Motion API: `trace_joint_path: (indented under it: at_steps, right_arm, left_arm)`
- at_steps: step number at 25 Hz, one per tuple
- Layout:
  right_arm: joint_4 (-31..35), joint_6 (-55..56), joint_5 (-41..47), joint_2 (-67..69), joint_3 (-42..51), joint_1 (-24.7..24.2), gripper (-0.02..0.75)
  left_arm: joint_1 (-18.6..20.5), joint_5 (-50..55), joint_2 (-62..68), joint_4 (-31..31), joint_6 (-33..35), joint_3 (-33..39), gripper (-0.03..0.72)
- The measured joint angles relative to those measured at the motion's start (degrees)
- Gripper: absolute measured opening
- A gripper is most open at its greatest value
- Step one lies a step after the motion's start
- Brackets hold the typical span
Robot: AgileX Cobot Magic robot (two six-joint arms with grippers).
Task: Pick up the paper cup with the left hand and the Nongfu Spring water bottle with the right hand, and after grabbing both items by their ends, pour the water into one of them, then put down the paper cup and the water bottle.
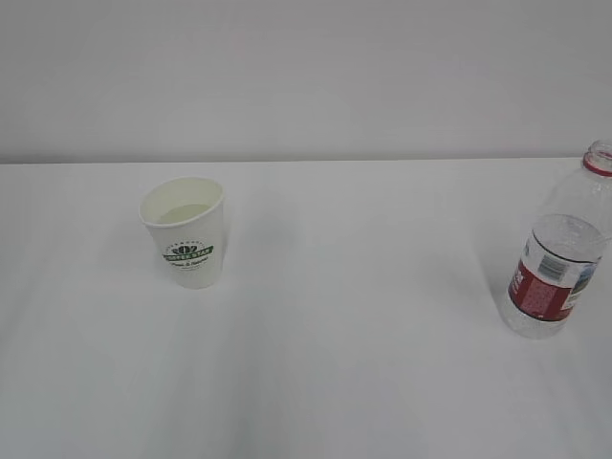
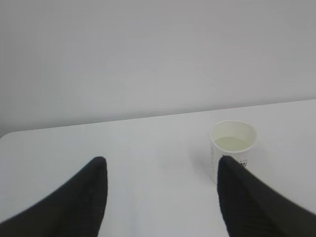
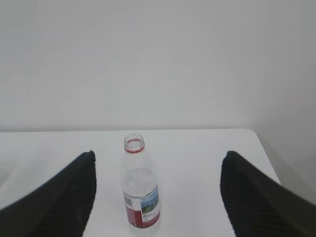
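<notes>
Two task items sat on the white table (image 1: pixel 335 382), well apart: paper cup (image 1: pixel 185 232) on the left, Nongfu Spring water bottle (image 1: pixel 559 263) at the far right edge of the exterior view. Both stood upright, neither touched by anything.

Left hand (image 2: pixel 160 170) had its jaws spread wide w/ nothing between them; in the left wrist view the cup stood beyond the right fingertip, off-centre, not between the jaws. Cup looked to hold some liquid, prob. the water. Judged light, thin-walled, easy to crush: grip gently, low on the body, and keep it level or it slops. Green crown-type logo w/ a green banner on its side; lettering too small to read.

Right hand (image 3: pixel 158 163) was likewise spread and empty, bottle standing ahead of it, roughly between the fingertips but further off. Bottle was uncapped, w/ clear liquid in the lower part. Thin ribbed plastic, likely to flex and squirt if squeezed hard; smooth label may slip. Best taken around the lower body nr the base. Label was red and white w/ a small landscape pic; text unreadable. Red ring at the neck.
</notes>
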Motion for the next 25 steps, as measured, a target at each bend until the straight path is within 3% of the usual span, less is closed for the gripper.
trace_joint_path:
  at_steps: [8,13,19,25]
  right_arm:
    - [0.0,0.0,14.7,-4.8,-0.2,0.0,0.589]
    - [0.0,0.0,21.5,-8.7,-0.2,0.0,0.589]
    - [0.0,0.0,22.3,-11.8,-0.3,0.0,0.589]
    - [-0.1,0.0,22.5,-13.4,-0.4,0.0,0.589]
  left_arm:
    - [0.0,13.2,-0.6,-1.3,5.3,-4.8,0.505]
    - [0.0,23.5,-1.2,-9.3,11.5,-6.5,0.503]
    - [0.0,30.1,-3.8,-18.7,16.5,-6.6,0.499]
    - [0.0,34.5,-8.3,-20.1,16.9,-6.6,0.482]
